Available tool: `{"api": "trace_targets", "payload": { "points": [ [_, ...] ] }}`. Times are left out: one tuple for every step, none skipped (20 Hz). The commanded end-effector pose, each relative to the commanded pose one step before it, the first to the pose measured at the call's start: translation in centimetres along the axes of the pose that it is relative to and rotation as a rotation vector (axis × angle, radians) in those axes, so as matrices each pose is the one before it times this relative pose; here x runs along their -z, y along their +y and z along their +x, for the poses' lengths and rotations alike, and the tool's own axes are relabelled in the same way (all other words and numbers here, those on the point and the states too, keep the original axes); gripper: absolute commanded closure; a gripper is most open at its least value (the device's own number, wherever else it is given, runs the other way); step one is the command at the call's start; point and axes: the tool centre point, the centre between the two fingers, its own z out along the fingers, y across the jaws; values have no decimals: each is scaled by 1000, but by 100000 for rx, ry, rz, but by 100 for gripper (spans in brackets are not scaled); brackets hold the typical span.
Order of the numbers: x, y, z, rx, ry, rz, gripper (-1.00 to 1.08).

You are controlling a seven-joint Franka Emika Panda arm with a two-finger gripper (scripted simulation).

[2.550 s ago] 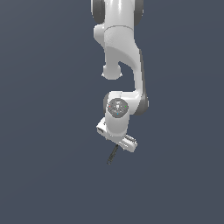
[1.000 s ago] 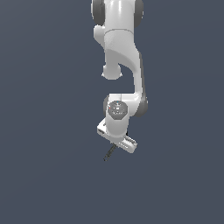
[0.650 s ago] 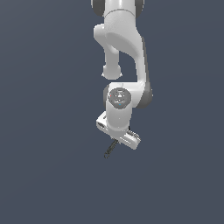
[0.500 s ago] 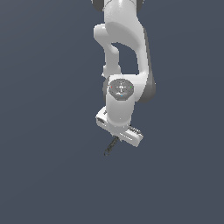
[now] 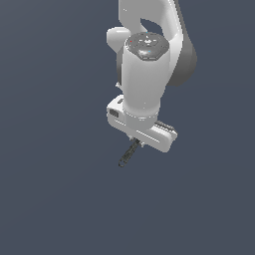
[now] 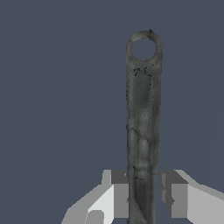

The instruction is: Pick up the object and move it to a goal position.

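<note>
- The gripper point(image 6: 143, 199) was clamped on the wrench point(image 6: 142, 127), at lower centre of the wrist frame.
- The wrench point(image 5: 128, 153) was slim, mottled dark grey, with a ring-shaped end.

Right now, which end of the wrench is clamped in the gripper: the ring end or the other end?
The other end. The wrench runs down between the gripper fingers, while its ring end, with the round hole, sticks out free and away from them.
</note>
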Motion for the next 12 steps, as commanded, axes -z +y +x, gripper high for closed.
{"api": "trace_targets", "payload": {
  "points": [
    [2890, -209, 19, -8, -45, -60, 108],
    [1046, -124, 17, 45, -13, -15, 108],
    [989, -91, 33, 0, 0, 0, 108],
    [916, -87, 34, 0, 0, 0, 108],
    [845, -83, 35, 0, 0, 0, 108],
    [770, -101, 23, 44, -19, 8, 108],
    [711, -74, 35, 0, 0, 0, 108],
    [647, -70, 35, 0, 0, 0, 108],
    [586, -65, 34, 0, 0, 0, 108],
    [520, -80, 23, 42, -20, 14, 108],
    [468, -56, 32, 0, 0, 0, 108],
    [412, -51, 31, 0, 0, 0, 108]
  ]
}}
